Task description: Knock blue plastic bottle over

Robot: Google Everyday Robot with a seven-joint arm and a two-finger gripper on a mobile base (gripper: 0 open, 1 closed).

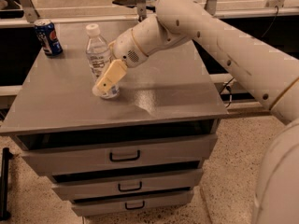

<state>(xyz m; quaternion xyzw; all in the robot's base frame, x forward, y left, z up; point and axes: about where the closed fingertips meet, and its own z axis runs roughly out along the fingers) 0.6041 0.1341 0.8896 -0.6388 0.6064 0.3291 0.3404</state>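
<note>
Now your gripper touches the one blue plastic bottle, spread or closed unclear; one can stands apart.

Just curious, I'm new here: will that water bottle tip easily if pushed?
Probably: the blue plastic bottle is tall, narrow and tilted, with the gripper in front of its lower half. Once down, its round body may well roll on the flat table.
</note>
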